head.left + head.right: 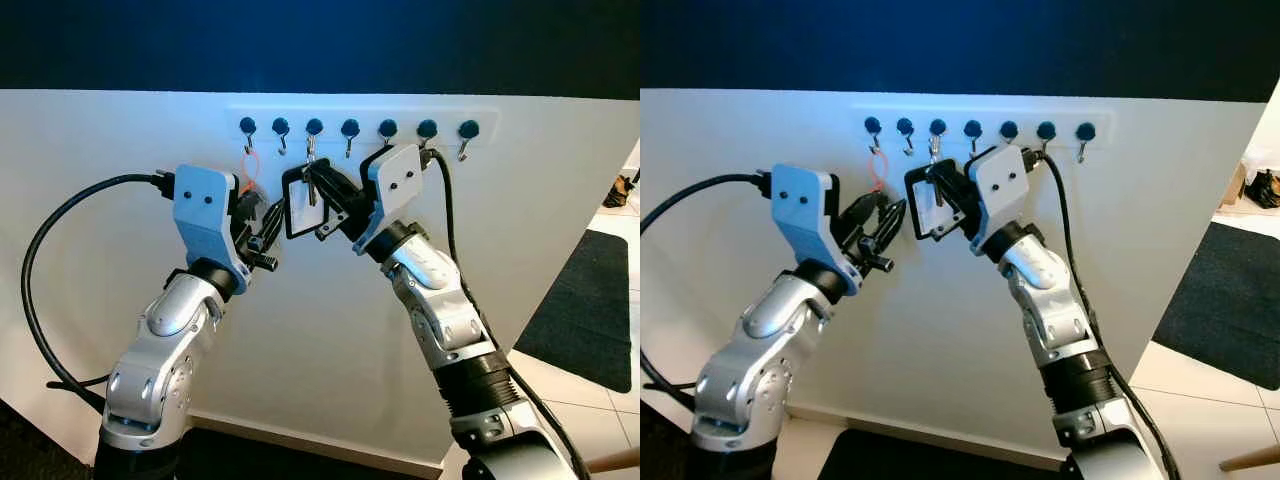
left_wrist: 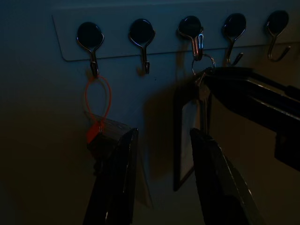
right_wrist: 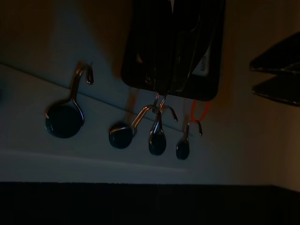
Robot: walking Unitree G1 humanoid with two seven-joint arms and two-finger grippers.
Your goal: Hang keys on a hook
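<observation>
A white wall panel point(image 1: 330, 330) rises under a dark blue band, and a clear strip fixed to it carries a row of hooks point(image 1: 350, 128) with dark round heads. Tiled floor and a black mat point(image 1: 590, 310) lie to the right of the panel.

Both silver arms reach up at the strip. The left claw point(image 1: 262, 232) hovers just below the first hooks with its two black fingers point(image 2: 115, 183) parted and holding nothing. The right claw point(image 1: 322, 200) comes in from the right and is clamped on the black-framed tag point(image 1: 300, 205) of the keys.

The head views show the tag tilted against the wall under the third hook from the left. The left wrist view adds what they hide: a small metal ring point(image 2: 202, 63) at the tag's top is threaded onto that hook, so the keys hang there while gripped. The right wrist view, very dark, shows the tag's black frame and pale insert close up with the ring meeting the hook.

An orange loop point(image 1: 250, 165) hangs from the first hook, with a small dark item on it that is too dim to identify.
</observation>
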